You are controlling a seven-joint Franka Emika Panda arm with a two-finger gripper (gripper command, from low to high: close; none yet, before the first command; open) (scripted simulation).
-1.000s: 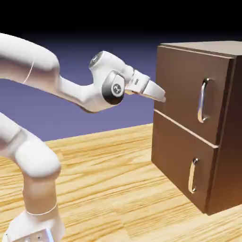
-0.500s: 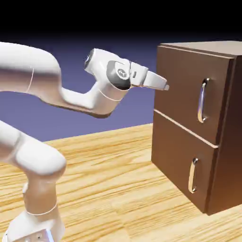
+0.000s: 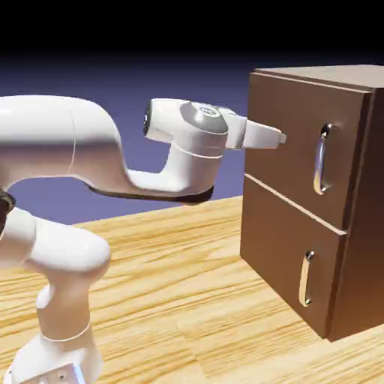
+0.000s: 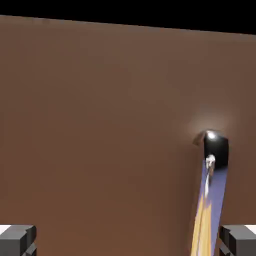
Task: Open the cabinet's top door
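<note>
Dark-brown wood, closed: the top door (image 3: 300, 142) fills the upper front of the cabinet (image 3: 360, 225), which stands on the bench (image 3: 172, 285) at the exterior view's right.

The door is a flat, stiff panel, larger than the shorter panel (image 3: 289, 259) beneath it; it should swing as one rigid piece, probably with some weight. Its long vertical silver handle (image 3: 322, 159) sits near the door's far edge, and that smooth, likely slippery bar is the place to grip, squarely across its middle. The gripper (image 4: 128, 239) points at the door face, near but not touching, with its fingertips (image 4: 17, 236) spread wide and nothing between them. In the hand view the handle's top (image 4: 212, 150) lies off toward the right fingertip.
</note>
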